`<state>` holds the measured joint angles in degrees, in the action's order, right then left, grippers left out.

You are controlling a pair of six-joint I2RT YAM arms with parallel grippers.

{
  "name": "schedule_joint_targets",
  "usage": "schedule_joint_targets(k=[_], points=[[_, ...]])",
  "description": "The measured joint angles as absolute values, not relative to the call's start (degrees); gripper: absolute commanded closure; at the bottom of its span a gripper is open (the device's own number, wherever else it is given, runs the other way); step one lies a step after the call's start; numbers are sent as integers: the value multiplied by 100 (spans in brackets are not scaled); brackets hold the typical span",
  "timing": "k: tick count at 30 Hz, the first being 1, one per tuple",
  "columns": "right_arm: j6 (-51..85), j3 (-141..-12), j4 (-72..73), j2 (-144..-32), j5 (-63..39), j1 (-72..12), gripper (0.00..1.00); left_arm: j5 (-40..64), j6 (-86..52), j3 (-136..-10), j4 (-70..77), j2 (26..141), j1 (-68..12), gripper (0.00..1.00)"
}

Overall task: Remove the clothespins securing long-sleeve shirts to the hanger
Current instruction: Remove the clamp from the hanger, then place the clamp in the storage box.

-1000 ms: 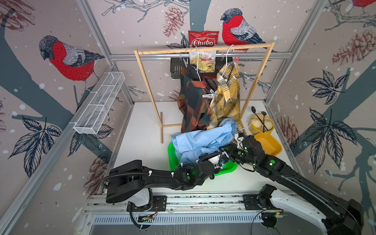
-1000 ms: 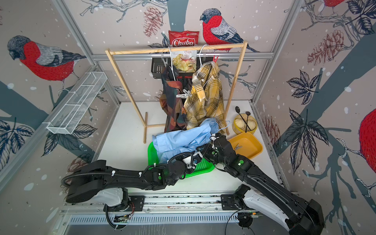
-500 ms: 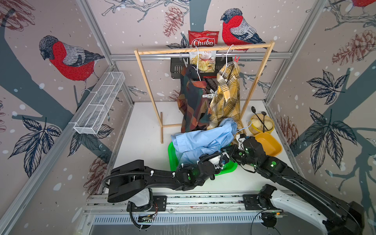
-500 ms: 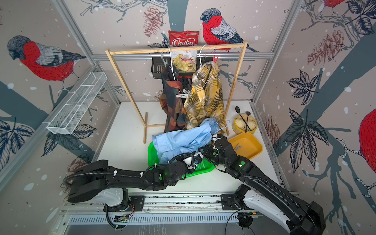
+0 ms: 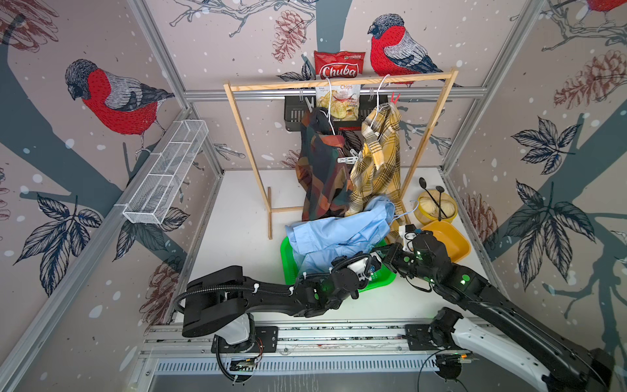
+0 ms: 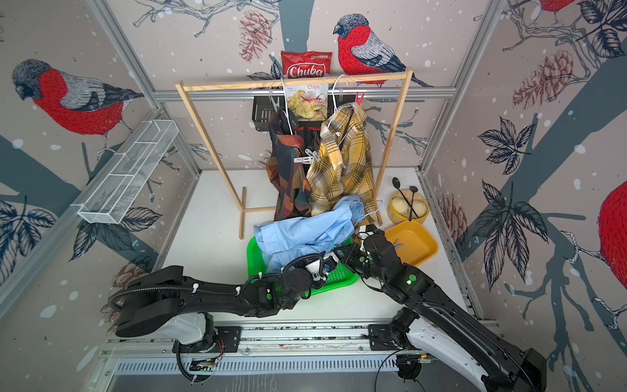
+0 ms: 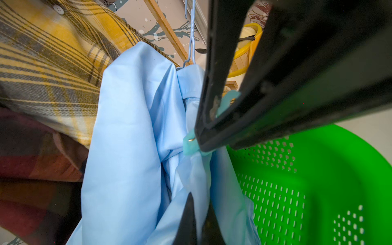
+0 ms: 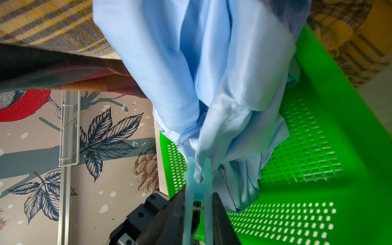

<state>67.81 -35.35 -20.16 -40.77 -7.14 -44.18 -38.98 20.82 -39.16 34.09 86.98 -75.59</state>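
The light blue shirt [image 5: 339,230] lies bunched over the green basket [image 5: 286,251], still on its blue hanger [image 7: 192,42]. My left gripper [image 7: 199,210] is shut on a fold of this shirt. My right gripper [image 8: 198,203] is shut on a pale teal clothespin [image 8: 198,182], squeezing its handles; the pin's tips straddle the shirt's fabric. Both grippers meet at the shirt's near edge [image 5: 373,263]. The check shirt [image 5: 322,176] and the yellow plaid shirt [image 5: 376,159] hang on the wooden rack [image 5: 339,81]. A whitish clothespin [image 5: 347,159] sits between them and a red clothespin [image 5: 395,98] near the rail.
A yellow tray [image 5: 448,237] and a yellow bowl [image 5: 436,207] with dark spoons stand right of the basket. A chips bag [image 5: 339,68] hangs behind the rack. A wire shelf [image 5: 166,173] is fixed to the left wall.
My right gripper's jaws have narrowed onto the teal clothespin and the wrist has shifted slightly to the right. The left arm and the shirts have stayed put.
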Motion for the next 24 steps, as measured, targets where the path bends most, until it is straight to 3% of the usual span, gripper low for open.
schedule_joint_targets(k=[8,17,24], points=[[6641,-3900,-2840,-3323,-169,-3959,92,-3918,1925,-3920,3262,8523,-7518,100],[5830,-3968,-3627,-3015,-226,-1881,94,-3942,1623,-3931,2921,8012,-7507,100],[5148,-3061,-3369,-3236,-788,106,96,-3931,1382,-3931,2626,7564,-7500,100]])
